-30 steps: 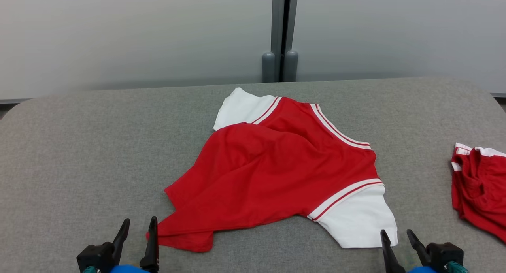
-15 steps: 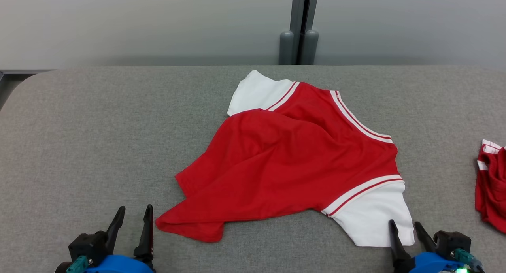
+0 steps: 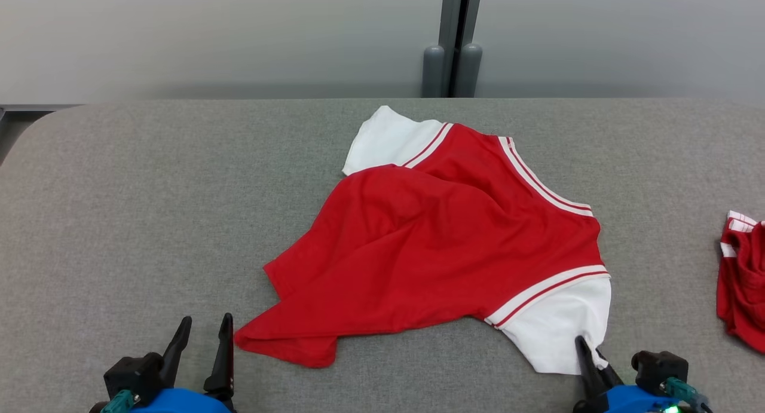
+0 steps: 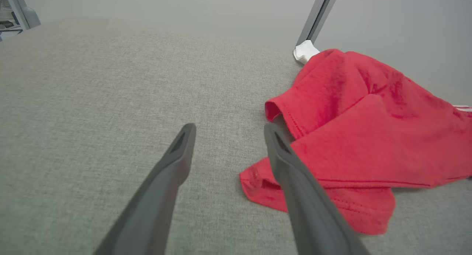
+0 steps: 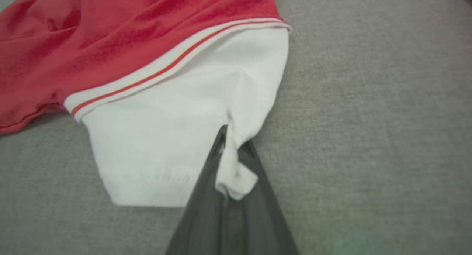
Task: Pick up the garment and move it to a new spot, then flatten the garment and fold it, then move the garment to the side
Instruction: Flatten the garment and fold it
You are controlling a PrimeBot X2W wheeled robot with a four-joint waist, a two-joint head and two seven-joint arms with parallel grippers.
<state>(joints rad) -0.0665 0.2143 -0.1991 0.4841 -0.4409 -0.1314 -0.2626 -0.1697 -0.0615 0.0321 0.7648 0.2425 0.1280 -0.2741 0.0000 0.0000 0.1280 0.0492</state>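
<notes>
Head view: shirt (image 3: 436, 245) lies mid-frame on the bench (image 3: 119, 222). Left wrist: my left hand (image 4: 228, 127) gapes empty beside the red hem (image 4: 265, 190). Right wrist: my right hand (image 5: 235, 137) pinches just the sleeve corner (image 5: 236, 179); lifting could slip it free.

Robot test bay of laboratory or office type. A fabric-covered table (image 3: 119, 210) with a grey woven surface and rounded corners spreads ahead of and to either side of the jaws of the left gripper (image 3: 207, 317) and right gripper (image 3: 587, 348). Well beyond the jaws, plain pale partition panels (image 3: 209, 36) meet at a grey post (image 3: 454, 36) with two rounded feet. One red-and-white garment (image 3: 430, 239) lies ahead, between the two sets of jaws; a second garment (image 3: 741, 281) of like colours lies crumpled outboard of the right jaws.
</notes>
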